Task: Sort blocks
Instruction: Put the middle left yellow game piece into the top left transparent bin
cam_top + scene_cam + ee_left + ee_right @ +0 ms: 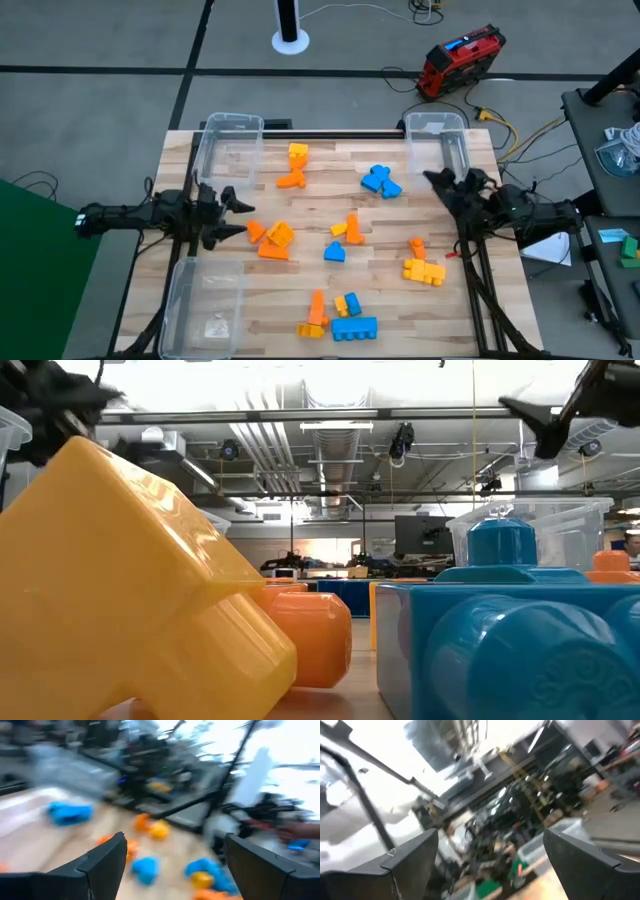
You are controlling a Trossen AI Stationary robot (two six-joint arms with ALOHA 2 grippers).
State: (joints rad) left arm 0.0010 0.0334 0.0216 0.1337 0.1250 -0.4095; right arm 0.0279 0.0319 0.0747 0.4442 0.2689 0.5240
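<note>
Sorting looks barely begun: the blocks (345,240) lie scattered across the middle of the table (460,310), and the three clear bins (229,140) appear nearly empty. The left gripper (232,215) at centre-left and the right gripper (440,182) at centre-right both have jaws spread, holding nothing.

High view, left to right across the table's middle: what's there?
Left tool → orange block cluster → blue block → orange-yellow pair → orange block → right tool.
</note>
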